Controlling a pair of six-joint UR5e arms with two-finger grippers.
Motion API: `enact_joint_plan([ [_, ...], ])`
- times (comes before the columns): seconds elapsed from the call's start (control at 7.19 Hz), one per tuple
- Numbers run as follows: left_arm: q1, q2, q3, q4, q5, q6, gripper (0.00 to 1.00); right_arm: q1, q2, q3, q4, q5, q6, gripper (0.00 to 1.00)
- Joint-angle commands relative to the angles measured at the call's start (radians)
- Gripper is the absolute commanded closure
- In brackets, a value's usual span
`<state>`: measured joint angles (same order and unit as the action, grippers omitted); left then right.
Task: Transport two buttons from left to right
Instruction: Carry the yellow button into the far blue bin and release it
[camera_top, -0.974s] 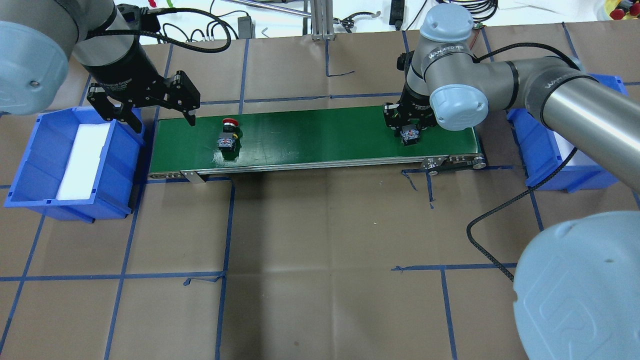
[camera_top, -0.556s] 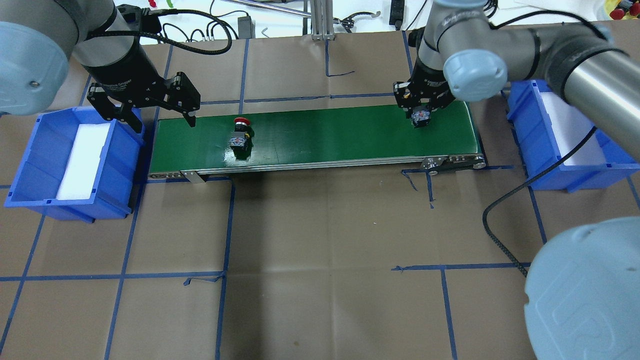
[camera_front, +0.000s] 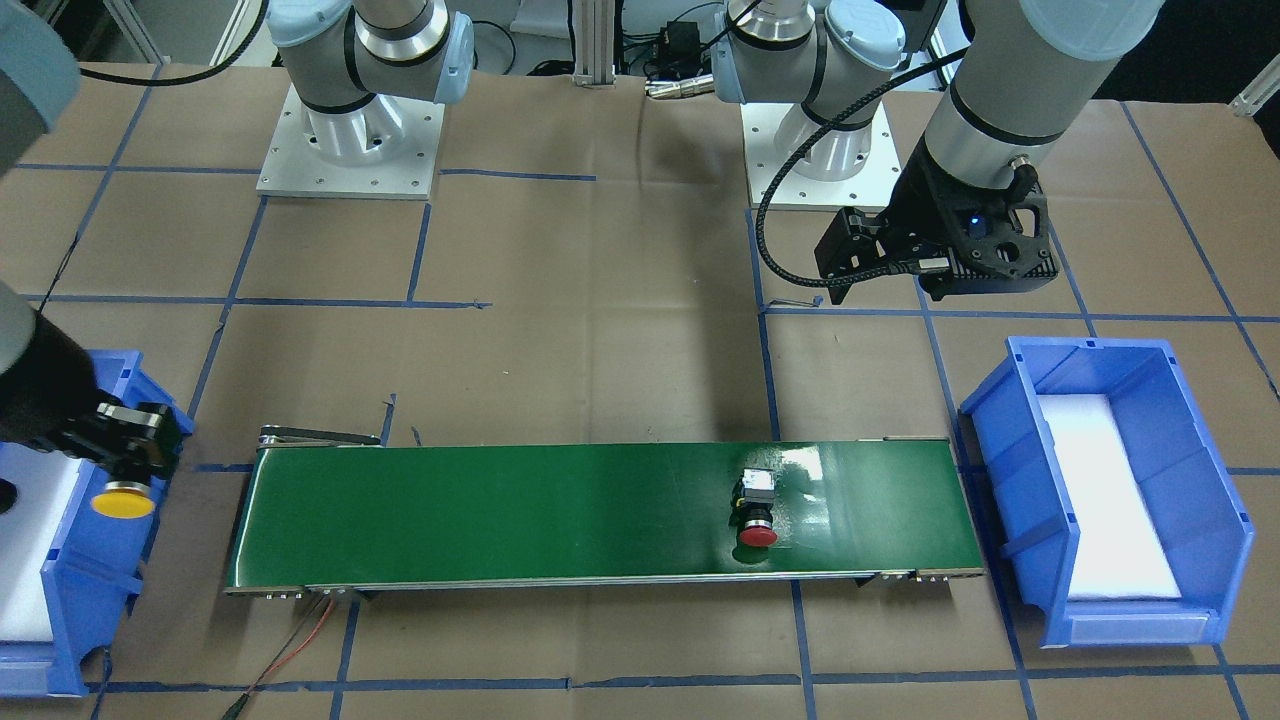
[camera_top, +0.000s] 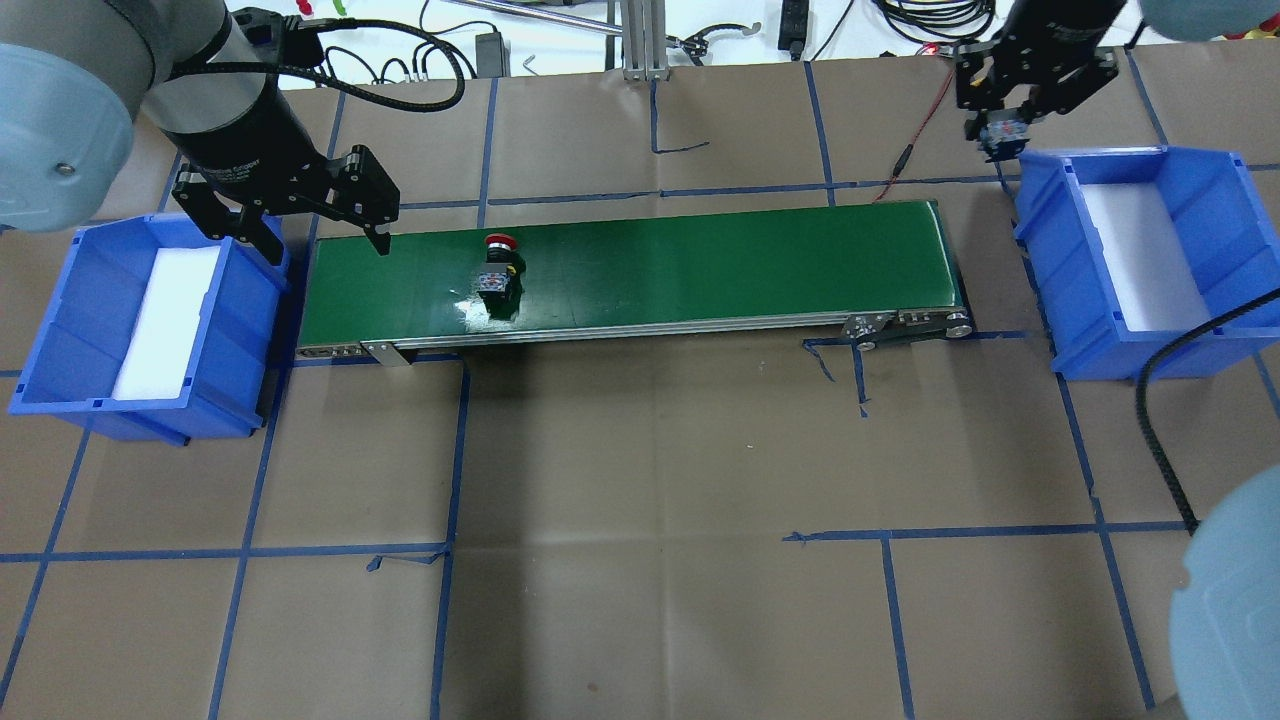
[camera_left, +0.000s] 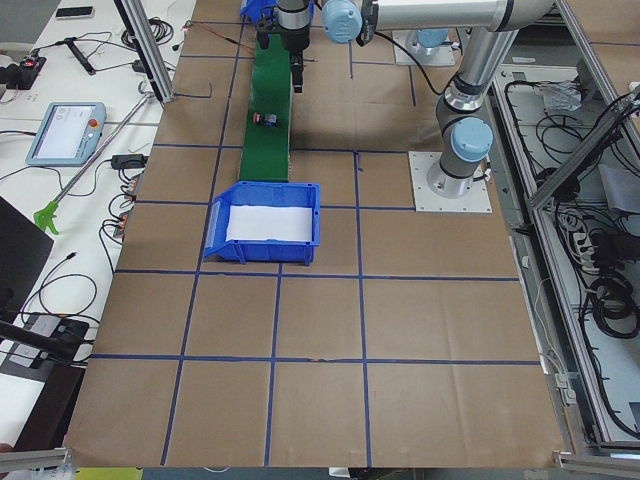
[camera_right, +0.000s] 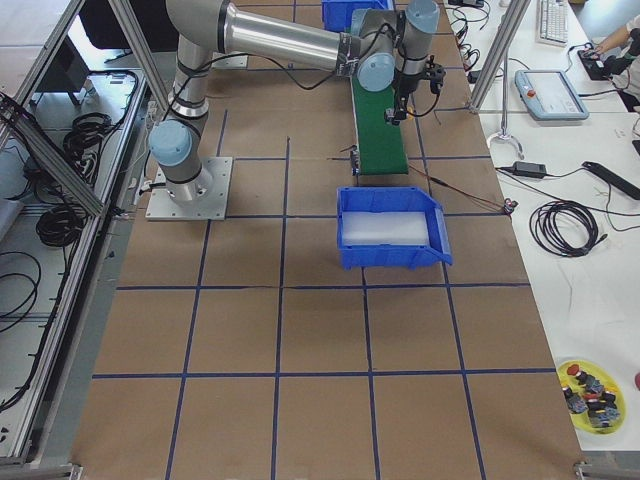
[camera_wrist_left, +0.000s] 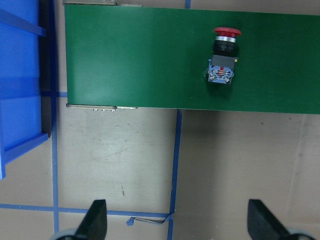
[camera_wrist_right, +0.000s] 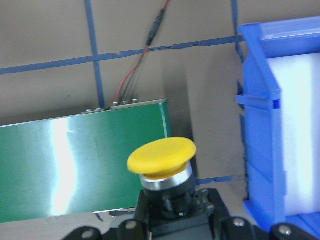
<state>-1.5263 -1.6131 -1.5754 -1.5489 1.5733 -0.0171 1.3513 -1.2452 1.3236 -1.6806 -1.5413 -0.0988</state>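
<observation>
The red button (camera_top: 497, 270) lies on its side on the green conveyor belt (camera_top: 700, 270), left of the middle; it also shows in the front view (camera_front: 757, 512) and the left wrist view (camera_wrist_left: 223, 55). My left gripper (camera_top: 325, 240) is open and empty above the belt's left end, left of the red button. My right gripper (camera_top: 1003, 128) is shut on the yellow button (camera_wrist_right: 161, 157) by its black body, held in the air past the belt's right end, by the corner of the right blue bin (camera_top: 1230, 180). The yellow cap shows in the front view (camera_front: 123, 503).
The left blue bin (camera_top: 60, 330) with a white foam liner stands at the belt's left end. The right bin also has a white liner. A red cable (camera_top: 915, 130) runs from the belt's far right corner. Brown paper with blue tape lines covers the table.
My right gripper has lifted the yellow button off the belt's right end and carried it right and farther away, to the right bin's corner. The red button has travelled right along the belt. My left gripper stayed put.
</observation>
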Motion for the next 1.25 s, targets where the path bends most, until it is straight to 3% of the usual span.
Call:
enact_joint_plan([
  [0.0,0.000,0.002,0.001,0.001,-0.001,0.000,0.00,-0.170,-0.023,-0.001,0.007,0.000,-0.198,0.93],
  [0.28,0.000,0.004,0.000,0.001,-0.001,0.000,0.00,-0.265,-0.005,0.032,-0.016,0.001,-0.337,0.94],
  [0.7,0.000,0.001,-0.002,0.001,-0.001,0.000,0.00,-0.308,-0.019,0.216,-0.230,-0.007,-0.389,0.94],
  [1.11,0.000,0.001,-0.002,0.001,-0.001,0.000,0.00,-0.348,0.030,0.291,-0.238,-0.042,-0.394,0.94],
])
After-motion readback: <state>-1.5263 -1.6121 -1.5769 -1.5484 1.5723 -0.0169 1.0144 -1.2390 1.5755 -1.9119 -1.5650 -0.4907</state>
